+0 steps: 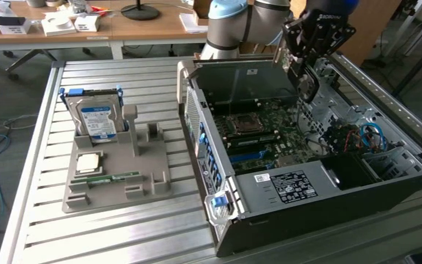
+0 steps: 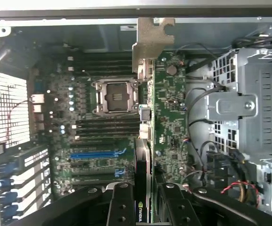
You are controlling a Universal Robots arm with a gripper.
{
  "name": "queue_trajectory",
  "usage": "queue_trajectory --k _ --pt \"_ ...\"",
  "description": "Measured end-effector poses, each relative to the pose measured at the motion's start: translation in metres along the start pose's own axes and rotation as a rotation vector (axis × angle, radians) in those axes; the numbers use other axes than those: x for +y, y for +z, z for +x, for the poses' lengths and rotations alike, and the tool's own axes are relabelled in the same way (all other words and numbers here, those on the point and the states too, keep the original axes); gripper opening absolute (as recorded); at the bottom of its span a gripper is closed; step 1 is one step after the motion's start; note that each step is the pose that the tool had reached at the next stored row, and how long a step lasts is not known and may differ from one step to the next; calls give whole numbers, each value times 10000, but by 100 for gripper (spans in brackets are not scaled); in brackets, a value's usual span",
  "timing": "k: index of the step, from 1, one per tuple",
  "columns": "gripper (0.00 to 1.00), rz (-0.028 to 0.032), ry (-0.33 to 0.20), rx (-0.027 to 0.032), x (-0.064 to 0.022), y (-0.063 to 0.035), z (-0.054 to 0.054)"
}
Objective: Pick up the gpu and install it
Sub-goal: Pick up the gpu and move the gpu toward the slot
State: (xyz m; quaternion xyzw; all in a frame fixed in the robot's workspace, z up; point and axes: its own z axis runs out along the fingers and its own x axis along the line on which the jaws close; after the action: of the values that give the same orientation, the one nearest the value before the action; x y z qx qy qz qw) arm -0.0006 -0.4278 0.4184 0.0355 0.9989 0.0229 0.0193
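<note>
In the exterior view, your tool (image 1: 304, 69) hangs over the open computer case (image 1: 193, 110), clamped on the gpu (image 1: 309, 91). The card hangs edge-down beneath the tool and looks clear of the motherboard (image 1: 270, 129) below. You're in the install step, and the card isn't seated yet.

In the wrist view, the fingers (image 2: 121, 202) pinch the card between them, its metal bracket (image 2: 147, 40) at the far end. Seating calls for squaring its edge over a blue slot (image 2: 95, 154), which lies off to one side beneath the tool.

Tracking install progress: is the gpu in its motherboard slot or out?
Out. The gripper holds the gpu edge-down over the open computer case, clear of the motherboard's blue slot.
</note>
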Motion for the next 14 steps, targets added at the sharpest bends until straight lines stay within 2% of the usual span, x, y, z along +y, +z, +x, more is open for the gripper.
queue_trajectory --k 7,14 --pt "26 0 -21 1 2 1 -25" --pt "26 -18 -366 17 6 3 -75"
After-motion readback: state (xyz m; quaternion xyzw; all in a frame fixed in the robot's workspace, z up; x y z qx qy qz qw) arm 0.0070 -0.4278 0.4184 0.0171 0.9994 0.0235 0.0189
